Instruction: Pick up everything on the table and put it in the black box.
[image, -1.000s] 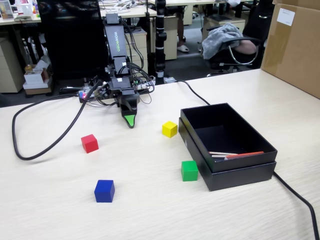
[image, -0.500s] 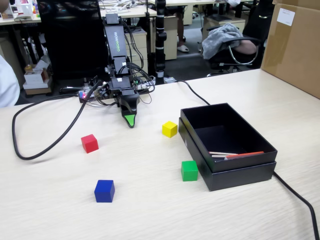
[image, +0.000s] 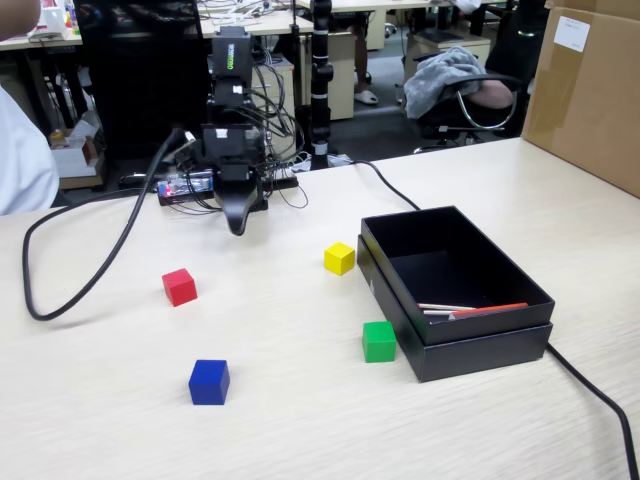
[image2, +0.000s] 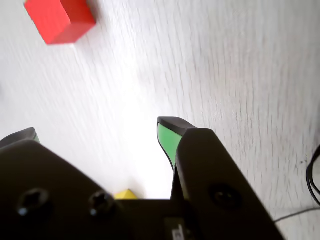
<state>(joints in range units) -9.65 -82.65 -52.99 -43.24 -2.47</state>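
The tool (image2: 97, 130) hung spread and empty above the tabletop (image: 300, 420), the red cube (image2: 60, 20) lying at its eleven o'clock in the wrist view.

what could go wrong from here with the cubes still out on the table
The open claw is empty, with the red cube at the wrist view's edge; a descent now would likely miss it. The green cube sits close against the black box, leaving little room for a jaw on that side. The black cable curves near the red cube and could snag.
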